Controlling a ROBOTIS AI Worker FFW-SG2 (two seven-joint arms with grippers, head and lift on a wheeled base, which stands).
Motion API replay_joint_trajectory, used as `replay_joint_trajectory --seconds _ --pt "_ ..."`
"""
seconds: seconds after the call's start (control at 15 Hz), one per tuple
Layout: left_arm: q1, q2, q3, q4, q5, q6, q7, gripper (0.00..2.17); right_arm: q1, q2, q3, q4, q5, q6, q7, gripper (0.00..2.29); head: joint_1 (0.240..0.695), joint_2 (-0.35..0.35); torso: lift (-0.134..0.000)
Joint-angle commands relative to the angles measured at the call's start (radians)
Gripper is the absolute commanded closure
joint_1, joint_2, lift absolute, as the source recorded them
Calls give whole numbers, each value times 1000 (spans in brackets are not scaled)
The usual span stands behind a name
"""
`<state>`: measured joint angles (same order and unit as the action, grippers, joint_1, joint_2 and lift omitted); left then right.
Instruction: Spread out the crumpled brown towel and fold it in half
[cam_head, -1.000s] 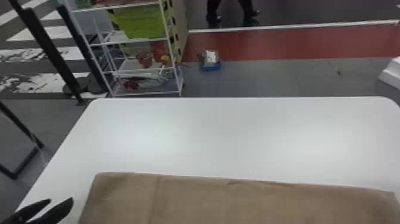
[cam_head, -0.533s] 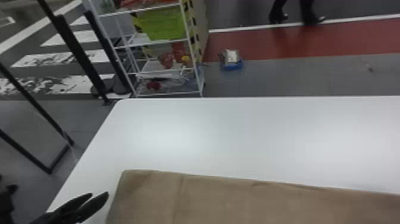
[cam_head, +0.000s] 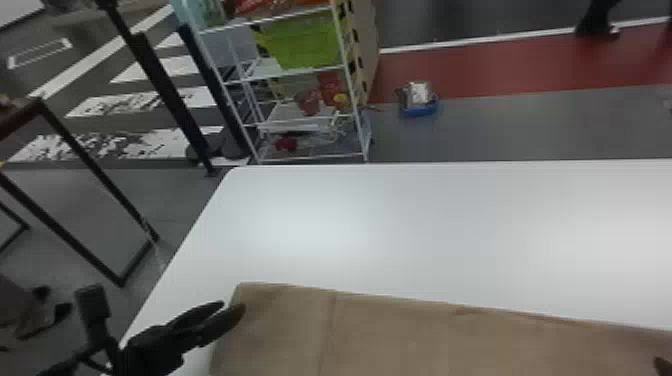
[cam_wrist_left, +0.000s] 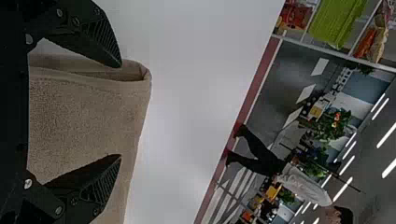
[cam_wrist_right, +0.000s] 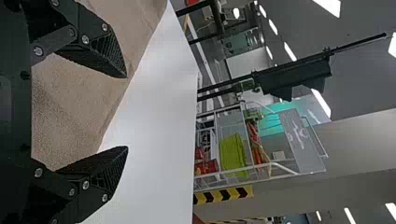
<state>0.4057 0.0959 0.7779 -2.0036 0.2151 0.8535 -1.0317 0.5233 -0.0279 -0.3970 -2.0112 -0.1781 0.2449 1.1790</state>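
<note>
The brown towel (cam_head: 430, 335) lies spread as a wide, mostly flat band along the table's near side, its far edge slanting slightly. My left gripper (cam_head: 233, 307) is at the towel's far left corner. In the left wrist view the left gripper (cam_wrist_left: 120, 111) stands open above the towel (cam_wrist_left: 88, 112), whose layered edge curls near one finger. At the head view's right edge, the tip of my right gripper (cam_head: 664, 366) shows over the towel. The right wrist view has the right gripper (cam_wrist_right: 126, 112) open, with the towel (cam_wrist_right: 74, 102) beneath and nothing held.
The white table (cam_head: 400, 220) extends beyond the towel. Past its far left edge stand a wire shelf (cam_head: 300, 120) with a green bin and black posts. A small blue container (cam_head: 419, 107) sits on the floor behind, and a dark frame (cam_head: 75, 210) stands left of the table.
The head view has turned to the left, so the table and towel sit farther right in it. My left gripper has moved in from beside the towel to its corner. The right gripper's tip has come into view.
</note>
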Motion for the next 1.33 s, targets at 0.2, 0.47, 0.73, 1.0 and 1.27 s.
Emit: replay_joint_trajectory --seconds 0.2,0.47,0.73,1.0,1.27 --pt "-13 7 -40 -1 -57 5 1 613 15 -1 21 -35 85 58 -33 407 695 328 -124" --pt "-11 16 -31 -1 -79 2 12 650 0 -3 76 -9 143 43 -76 407 695 348 -124" --pt "-11 27 -46 -11 -103 57 2 1295 -23 -9 115 20 201 104 -105 404 695 350 -124" --pt "-30 36 -48 -35 -105 180 -5 1301 -36 -18 116 45 213 135 -110 404 695 350 -124" --pt "-62 36 -20 -64 -60 296 -11 1301 -36 -21 112 45 212 147 -111 404 695 350 -124"
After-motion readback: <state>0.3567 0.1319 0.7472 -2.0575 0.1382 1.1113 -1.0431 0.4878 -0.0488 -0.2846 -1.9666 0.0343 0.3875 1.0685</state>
